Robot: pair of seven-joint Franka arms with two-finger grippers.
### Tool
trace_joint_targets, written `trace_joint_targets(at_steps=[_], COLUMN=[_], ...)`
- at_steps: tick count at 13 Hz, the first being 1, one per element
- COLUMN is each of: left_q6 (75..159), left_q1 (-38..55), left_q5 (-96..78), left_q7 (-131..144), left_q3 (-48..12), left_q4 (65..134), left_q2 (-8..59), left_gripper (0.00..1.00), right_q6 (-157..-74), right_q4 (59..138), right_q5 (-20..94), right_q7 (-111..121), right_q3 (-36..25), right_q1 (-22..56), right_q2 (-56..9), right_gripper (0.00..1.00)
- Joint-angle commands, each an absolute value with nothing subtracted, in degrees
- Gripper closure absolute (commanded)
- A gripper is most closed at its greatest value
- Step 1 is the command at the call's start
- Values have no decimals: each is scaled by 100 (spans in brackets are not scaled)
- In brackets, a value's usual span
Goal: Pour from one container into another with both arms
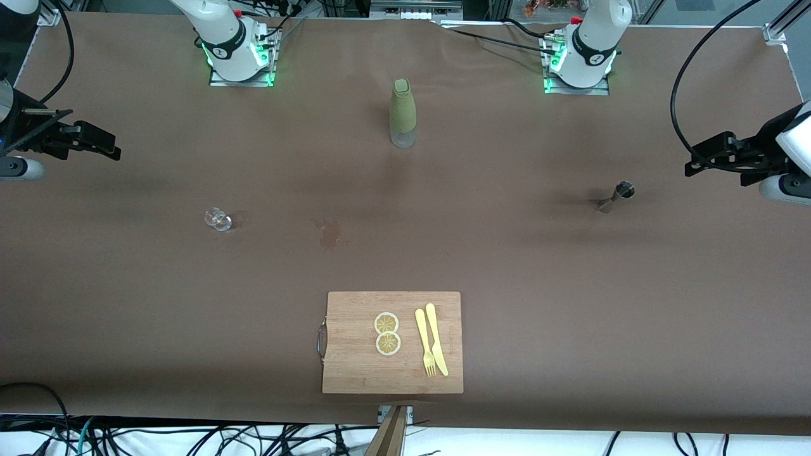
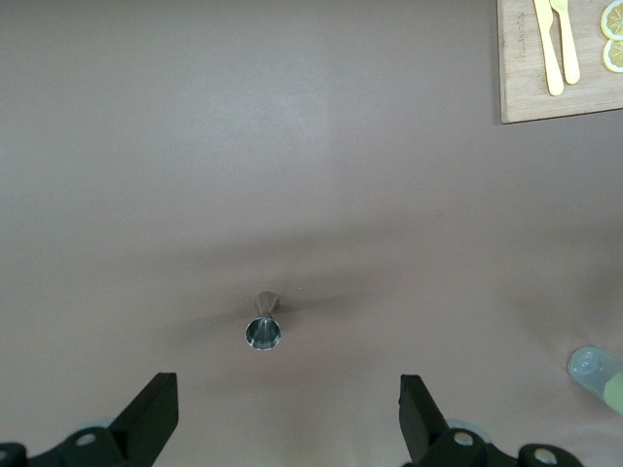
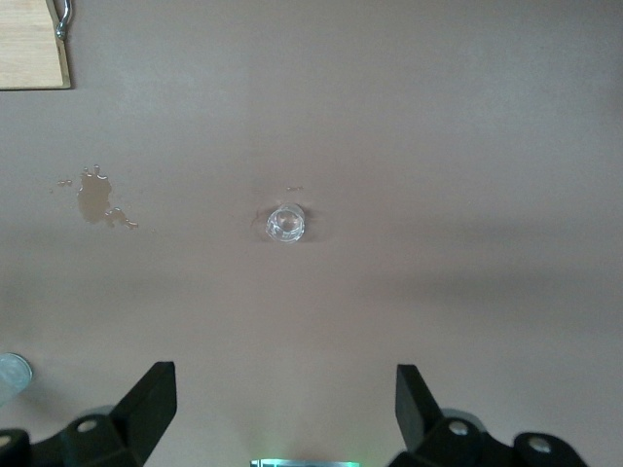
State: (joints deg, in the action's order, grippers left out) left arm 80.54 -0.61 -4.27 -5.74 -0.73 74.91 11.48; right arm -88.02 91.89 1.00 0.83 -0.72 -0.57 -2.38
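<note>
A tiny clear glass cup [image 1: 217,219] stands on the brown table toward the right arm's end. My right gripper [image 1: 108,145] hangs open and empty in the air over that end. In the right wrist view the cup [image 3: 286,223] lies apart from the open right gripper [image 3: 284,399]. A small silvery jigger [image 1: 616,196] stands upright toward the left arm's end. My left gripper [image 1: 694,166] hangs open and empty over that end. The left wrist view looks down into the jigger [image 2: 264,329], which is a short way ahead of the open left gripper [image 2: 289,409].
A tall olive-green bottle [image 1: 402,113] stands mid-table between the arm bases. A wooden cutting board [image 1: 355,367] near the front edge carries two lemon slices [image 1: 387,333], a yellow fork and a knife [image 1: 431,342]. A small wet stain [image 1: 329,233] marks the table between cup and board.
</note>
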Motion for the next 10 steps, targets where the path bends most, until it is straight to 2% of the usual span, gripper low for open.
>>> trace_joint_targets(at_steps=[1, 4, 6, 10], left_q6=[7972, 7972, 7980, 7972], left_q1=[-9, -131, -246, -255], left_q5=[-246, -298, -334, -904], left_q7=[-510, -684, -1717, -3187], left_q3=[-27, 9, 149, 851], left_q4=[7321, 7383, 7418, 7471], left_q2=[1222, 1222, 1248, 1301], left_gripper=[0, 0, 0, 0], right_q6=[-8692, -8692, -8675, -8684], right_q4=[9088, 9088, 9088, 9088], right_q5=[141, 149, 158, 158], right_q7=[176, 176, 176, 167], right_q3=[-70, -70, -70, -70], right_q1=[-88, -88, -88, -88], right_q2=[-246, -246, -246, -246], right_gripper=[0, 0, 0, 0])
